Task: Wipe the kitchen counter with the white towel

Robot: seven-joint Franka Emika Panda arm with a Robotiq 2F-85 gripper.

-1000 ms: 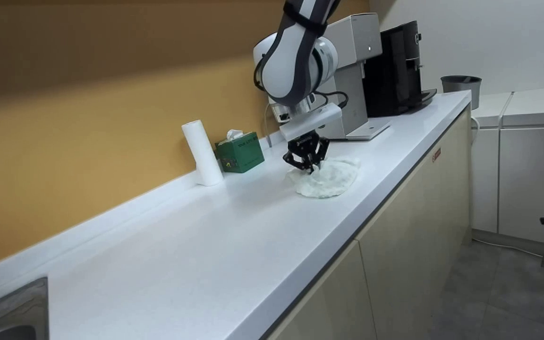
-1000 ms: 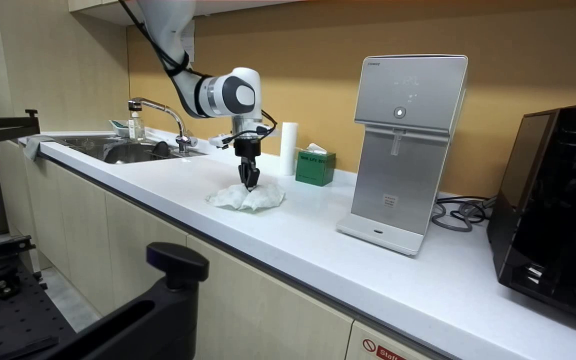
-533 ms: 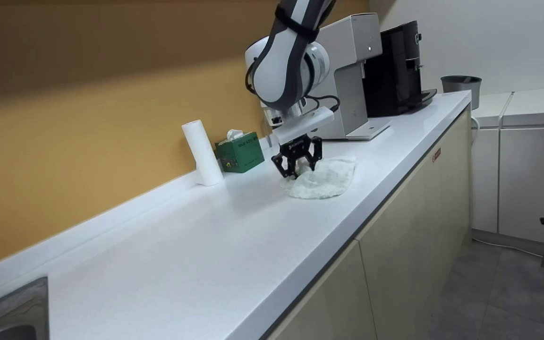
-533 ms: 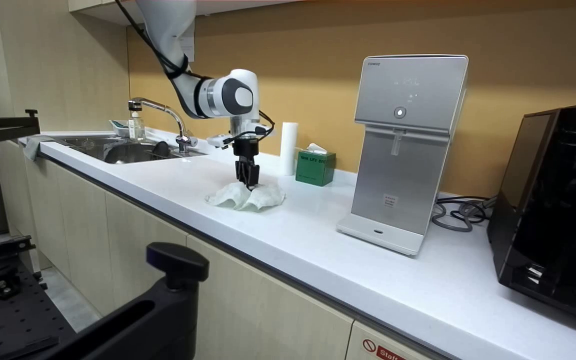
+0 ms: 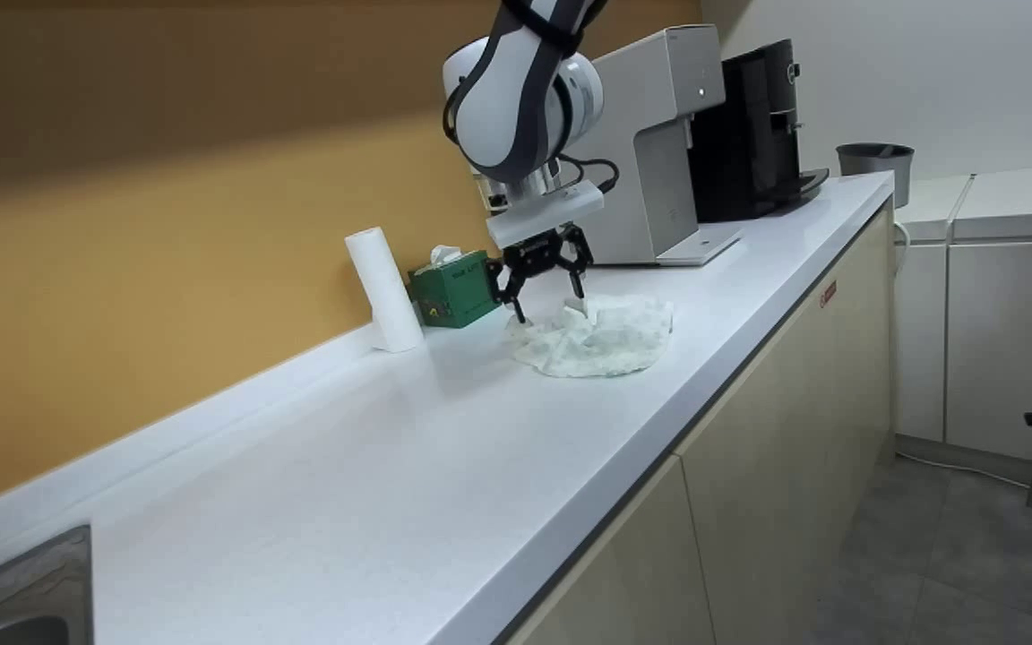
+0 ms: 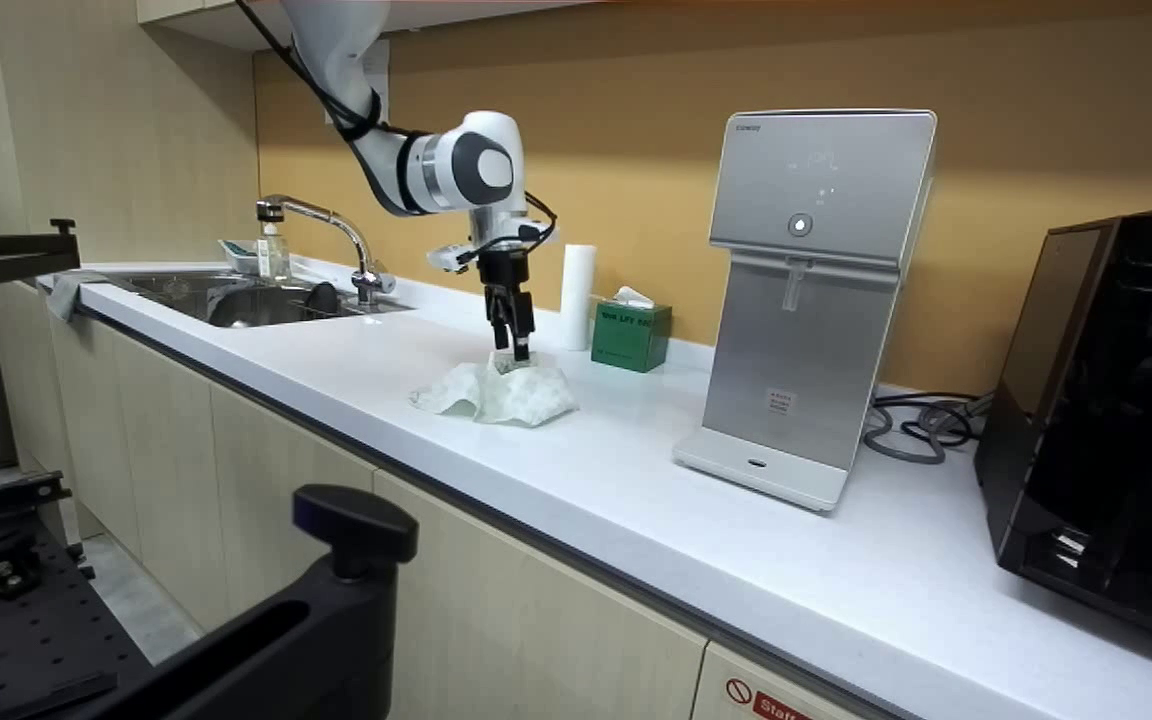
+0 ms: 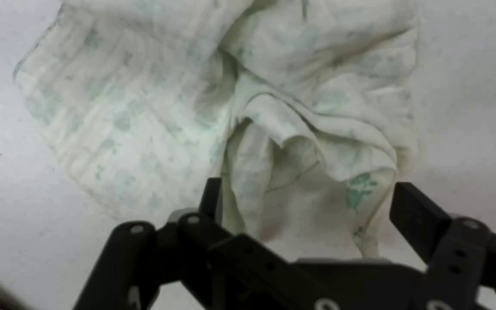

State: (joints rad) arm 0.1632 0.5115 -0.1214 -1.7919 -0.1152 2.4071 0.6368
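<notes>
The white towel (image 5: 610, 340), with its faint green print, lies crumpled on the white kitchen counter (image 5: 346, 466), its middle raised in folds. In both exterior views my gripper (image 6: 511, 352) points down just over those folds, fingers spread. Seen from the wrist, the towel (image 7: 144, 129) fills the upper middle, and the open gripper (image 7: 308, 185) has loose folds and counter surface between its fingers, gripping nothing. Whether a fingertip still brushes the cloth, I cannot tell.
Behind the towel, by the wall, stand a paper roll (image 5: 386, 291) and a green tissue box (image 5: 458, 291), close to the gripper. A grey water dispenser (image 6: 806, 330) and a black machine (image 6: 1116, 430) occupy one end; a sink (image 6: 236, 300) the other.
The gripper has gone from shut on the towel to wide open. It has risen a little and shifted toward the tissue box. The towel stays on the counter, its folds loosened.
</notes>
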